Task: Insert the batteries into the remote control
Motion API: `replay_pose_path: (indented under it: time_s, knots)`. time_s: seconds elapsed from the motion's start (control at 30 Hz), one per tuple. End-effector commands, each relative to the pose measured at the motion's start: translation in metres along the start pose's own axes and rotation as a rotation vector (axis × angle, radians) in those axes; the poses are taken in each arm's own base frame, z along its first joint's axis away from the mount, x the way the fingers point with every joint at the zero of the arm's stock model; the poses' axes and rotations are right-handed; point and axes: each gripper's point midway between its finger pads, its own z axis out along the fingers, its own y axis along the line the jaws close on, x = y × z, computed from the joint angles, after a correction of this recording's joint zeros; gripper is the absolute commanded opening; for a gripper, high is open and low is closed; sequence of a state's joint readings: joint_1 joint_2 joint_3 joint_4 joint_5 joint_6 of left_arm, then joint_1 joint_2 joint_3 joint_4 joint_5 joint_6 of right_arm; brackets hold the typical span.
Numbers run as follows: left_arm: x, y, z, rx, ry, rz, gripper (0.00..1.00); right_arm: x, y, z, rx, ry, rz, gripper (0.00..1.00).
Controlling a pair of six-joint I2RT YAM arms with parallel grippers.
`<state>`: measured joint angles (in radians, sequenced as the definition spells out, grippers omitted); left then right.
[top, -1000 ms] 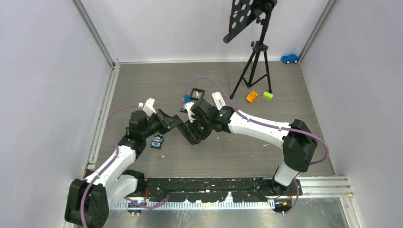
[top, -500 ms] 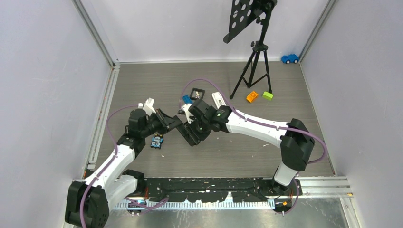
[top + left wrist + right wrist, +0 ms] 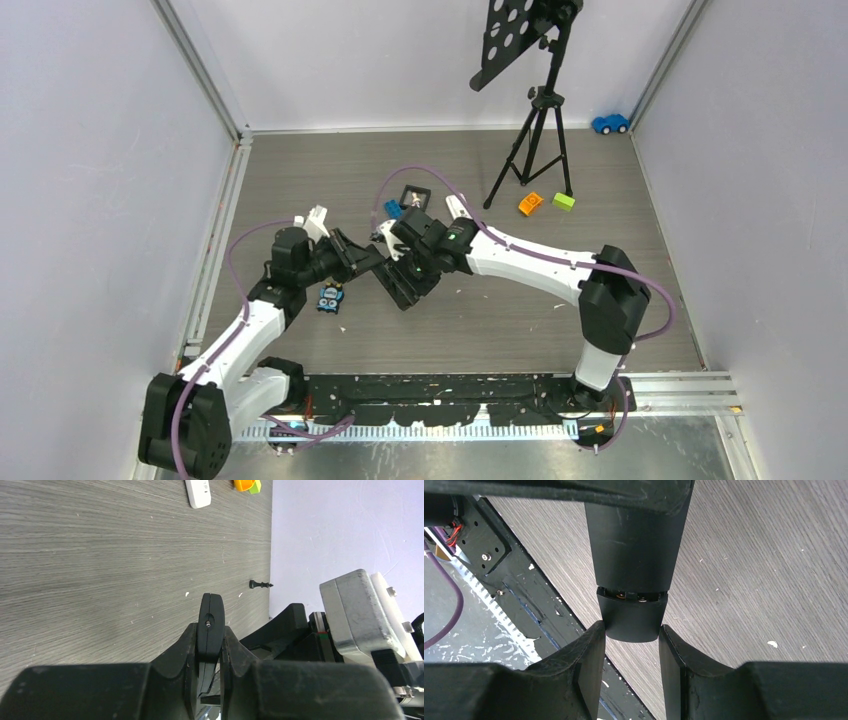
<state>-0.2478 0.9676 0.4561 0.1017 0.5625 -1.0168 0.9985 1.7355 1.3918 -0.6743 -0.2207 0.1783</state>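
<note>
The black remote control (image 3: 400, 278) hangs above the floor between both grippers. My left gripper (image 3: 368, 262) is shut on its thin edge; in the left wrist view the remote (image 3: 210, 617) stands edge-on between the fingers (image 3: 187, 645). My right gripper (image 3: 398, 280) is shut on the remote's end piece (image 3: 631, 622), which sits slightly parted from the main body (image 3: 636, 540), with small metal bits showing in the gap. A small bluish toy (image 3: 330, 297) lies on the floor below the left wrist.
A white remote (image 3: 457, 207) lies behind the right wrist, beside a small blue piece (image 3: 393, 209) and a black square frame (image 3: 414, 194). A tripod (image 3: 535, 140), orange (image 3: 530, 203) and green (image 3: 563, 201) blocks and a blue toy car (image 3: 610, 123) are at the back right.
The right arm has shifted a little to the left and away, and the remote and left gripper have moved slightly with it. Both grips are unchanged.
</note>
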Motion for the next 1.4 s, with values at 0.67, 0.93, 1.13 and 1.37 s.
replay_pose_path:
  time_s: [0.67,0.93,1.13,1.37]
  knots:
    - [0.023,-0.040,-0.010,0.198,0.144,-0.034,0.00,-0.066,0.002,0.014,0.028,-0.202,-0.004,0.46]
    - [0.029,-0.027,-0.008,0.159,0.163,-0.056,0.00,-0.065,0.001,0.018,0.028,-0.193,-0.009,0.53]
    - [0.023,-0.025,-0.007,0.122,0.137,-0.072,0.00,-0.058,-0.005,0.019,0.055,-0.178,-0.003,0.51]
    - [0.022,-0.021,-0.002,0.113,0.142,-0.085,0.00,-0.055,-0.002,0.006,0.045,-0.211,0.006,0.56]
